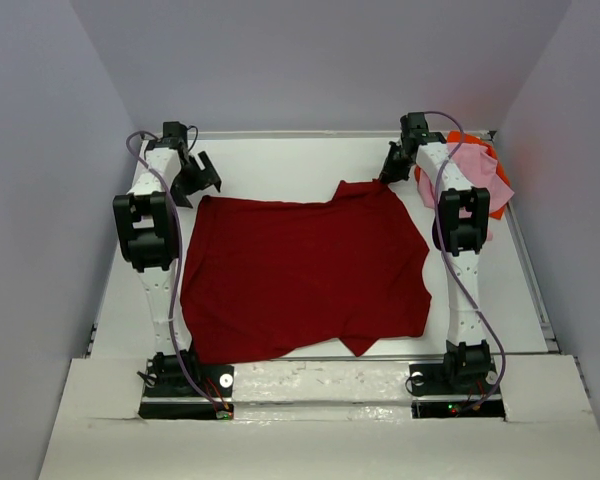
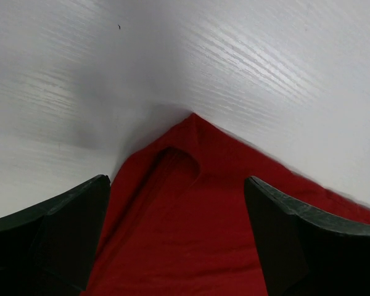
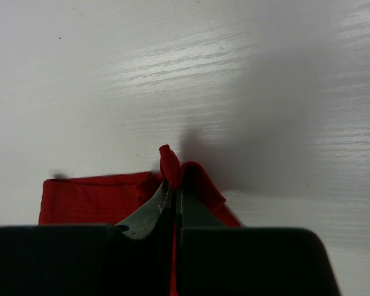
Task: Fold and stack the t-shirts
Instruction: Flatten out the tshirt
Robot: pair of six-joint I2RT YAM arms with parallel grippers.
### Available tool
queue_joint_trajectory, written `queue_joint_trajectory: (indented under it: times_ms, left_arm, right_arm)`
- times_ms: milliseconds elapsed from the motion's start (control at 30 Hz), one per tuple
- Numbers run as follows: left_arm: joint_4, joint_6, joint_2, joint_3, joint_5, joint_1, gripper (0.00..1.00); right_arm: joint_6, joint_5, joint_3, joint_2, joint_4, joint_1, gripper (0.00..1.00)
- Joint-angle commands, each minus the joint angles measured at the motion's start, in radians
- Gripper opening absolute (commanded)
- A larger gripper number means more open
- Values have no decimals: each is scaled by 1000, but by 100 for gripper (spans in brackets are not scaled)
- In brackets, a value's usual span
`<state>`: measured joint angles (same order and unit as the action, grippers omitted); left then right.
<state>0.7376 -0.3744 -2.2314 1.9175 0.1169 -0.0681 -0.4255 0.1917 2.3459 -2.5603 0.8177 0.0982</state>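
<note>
Overhead view: even, diffuse light, sharp focus, faint shadows only. Wrist views: streaked glare across the white table [image 2: 265,55], soft grey shadow patches mid-frame, dark blurred foreground along the bottom edge.

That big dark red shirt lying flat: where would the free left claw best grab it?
Take the dark red t-shirt by its far left corner, coming from above. It lies flat and pointed under the open left gripper, mirroring the corner the right gripper pinches.

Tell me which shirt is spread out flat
The dark red t-shirt, spread across the middle of the table; the pink t-shirt and orange t-shirt lie bunched together at the far right.
</note>
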Motion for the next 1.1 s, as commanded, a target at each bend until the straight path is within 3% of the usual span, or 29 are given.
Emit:
queue_joint_trajectory:
  times_ms: [0, 400, 567, 900, 1000, 1033, 1067]
  left_arm:
    - [-29, -29, 81, -32, 52, 1, 99]
    - [-93, -107, -14, 37, 125, -1, 93]
    - [-20, -104, -92, 136, 109, 2, 91]
    - [19, -86, -155, 121, 104, 13, 90]
    - [0, -78, -137, 94, 112, 13, 67]
    - [2, -80, -136, 94, 106, 13, 53]
    - [9, -80, -139, 101, 99, 13, 24]
  right_arm:
    - [16, 12, 27, 22, -20, 5, 0]
    - [22, 11, 30, 25, -20, 5, 0]
    - [28, 8, 29, 28, -20, 5, 0]
    - [27, 5, 30, 26, -19, 5, 0]
    - [28, 0, 32, 25, -18, 5, 0]
    - [28, -1, 29, 25, -18, 5, 0]
    - [28, -5, 30, 25, -17, 5, 0]
